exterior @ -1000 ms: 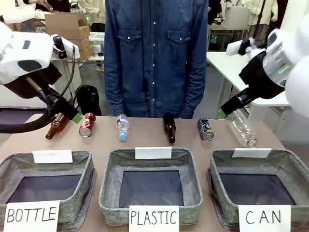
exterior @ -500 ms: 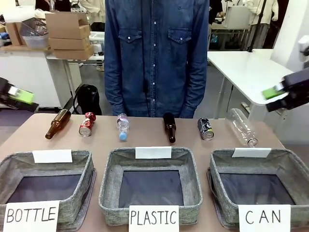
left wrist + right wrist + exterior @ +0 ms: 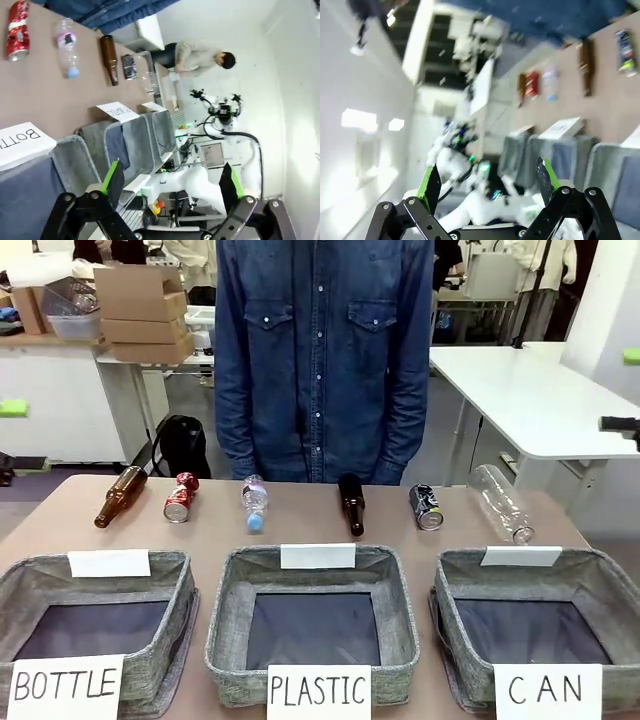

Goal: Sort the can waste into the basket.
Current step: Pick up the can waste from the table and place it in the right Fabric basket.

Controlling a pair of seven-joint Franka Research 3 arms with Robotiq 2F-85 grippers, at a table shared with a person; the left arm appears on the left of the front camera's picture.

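The left gripper [image 3: 173,176] and right gripper [image 3: 487,175] pull back off the table [image 3: 300,528], both wide open and empty, leaving the red can [image 3: 179,497] and dark can [image 3: 426,507] unsorted outside the basket [image 3: 612,575].

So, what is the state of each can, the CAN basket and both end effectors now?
Red can: dented, lying on the table, outside the baskets.
Dark can: lying on the table, outside the baskets.
CAN basket: upright, no can inside.
Left end effector: open, holding nothing.
Right end effector: open, holding nothing.
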